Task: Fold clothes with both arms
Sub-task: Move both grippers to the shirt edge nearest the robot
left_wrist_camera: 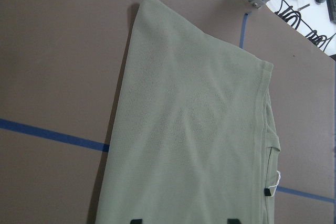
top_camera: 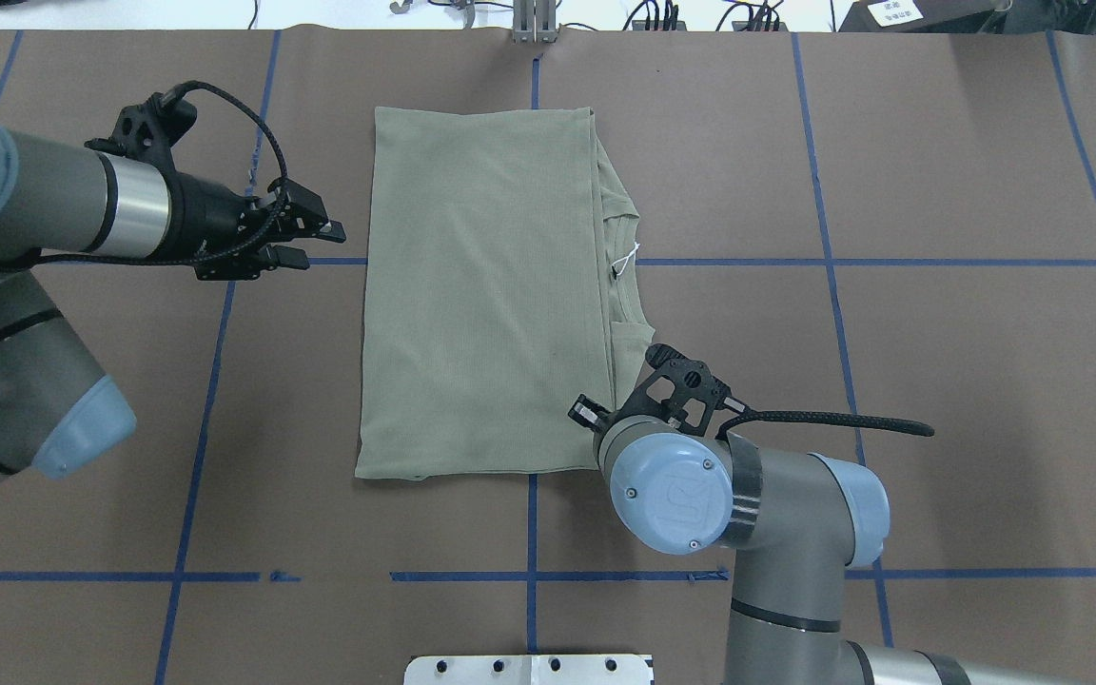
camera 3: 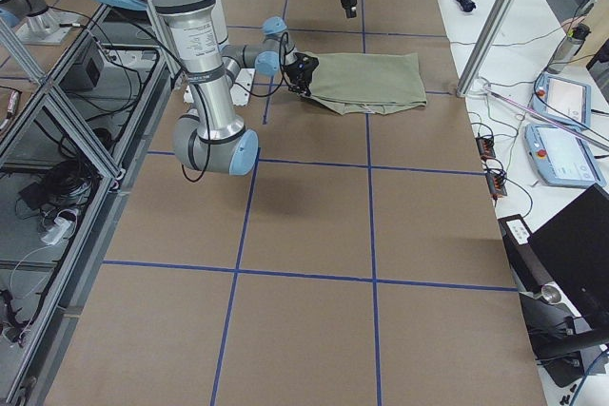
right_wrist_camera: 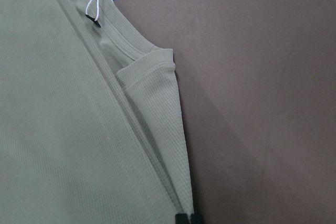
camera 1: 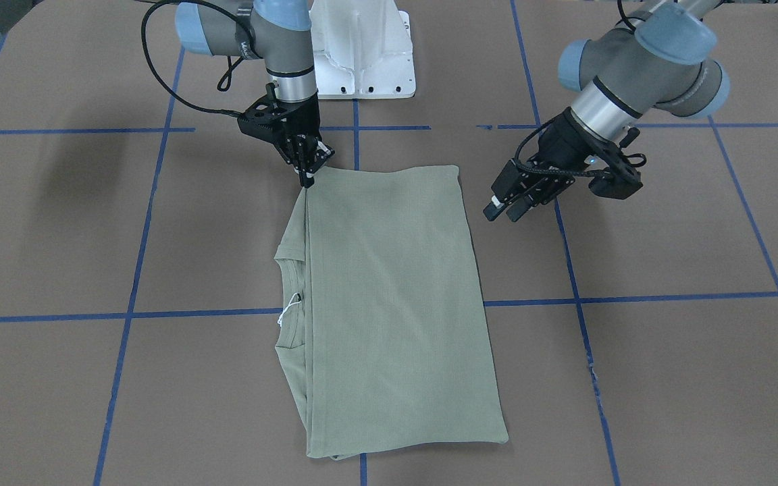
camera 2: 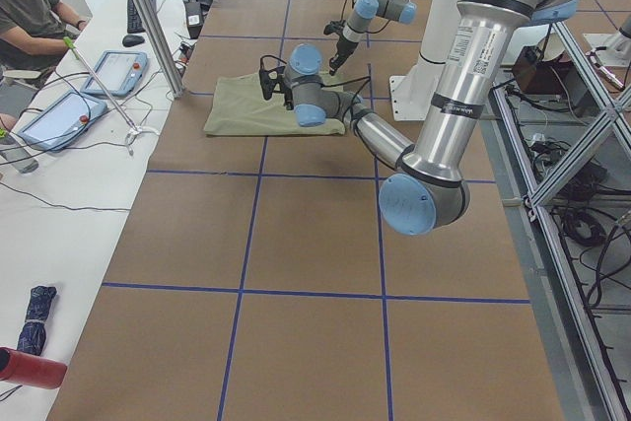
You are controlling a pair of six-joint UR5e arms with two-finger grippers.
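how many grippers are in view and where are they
2. The right gripper is shut on the shirt's corner, on its collar side near the robot. The left gripper hangs open beside the shirt's opposite long edge, not touching it.

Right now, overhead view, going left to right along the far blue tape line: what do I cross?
Left gripper → shirt → white tag. Right gripper overlaps the shirt's corner nearest the robot, so it is left unranked.
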